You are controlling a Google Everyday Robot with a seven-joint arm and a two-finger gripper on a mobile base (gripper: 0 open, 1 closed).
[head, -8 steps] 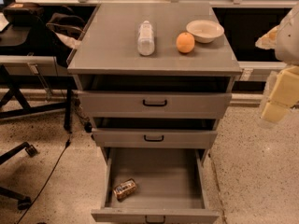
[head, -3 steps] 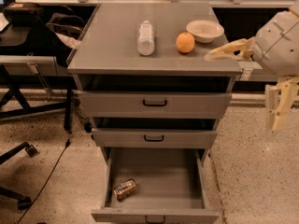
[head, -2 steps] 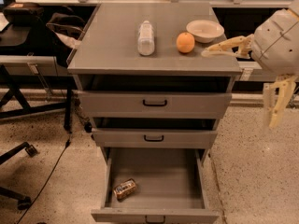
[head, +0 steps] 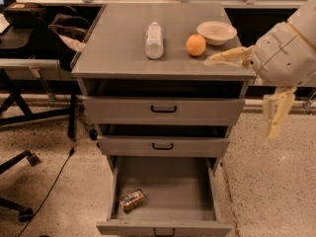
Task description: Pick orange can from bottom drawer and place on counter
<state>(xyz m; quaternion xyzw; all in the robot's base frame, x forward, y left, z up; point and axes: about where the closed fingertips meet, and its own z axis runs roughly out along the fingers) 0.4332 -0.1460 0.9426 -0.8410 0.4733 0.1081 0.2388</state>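
Note:
The orange can (head: 132, 200) lies on its side in the front left corner of the bottom drawer (head: 163, 227), which is pulled fully out. The counter (head: 118, 48) is the grey top of the cabinet. My gripper (head: 239, 99) is at the right, level with the counter's front right corner and far above the can. It is open and empty. One finger (head: 227, 58) reaches left over the counter's edge. The other finger (head: 276, 115) hangs down beside the cabinet.
On the counter lie a clear plastic bottle (head: 154, 39), a round orange fruit (head: 196, 45) and a white bowl (head: 216, 32) close to my finger. The two upper drawers (head: 163, 110) stand slightly out. A desk with bags (head: 29, 23), chair legs and a cable are at the left.
My arm has swung in from the right edge towards the cabinet, and one finger now reaches over the counter's right front corner. The can and the drawers have not moved.

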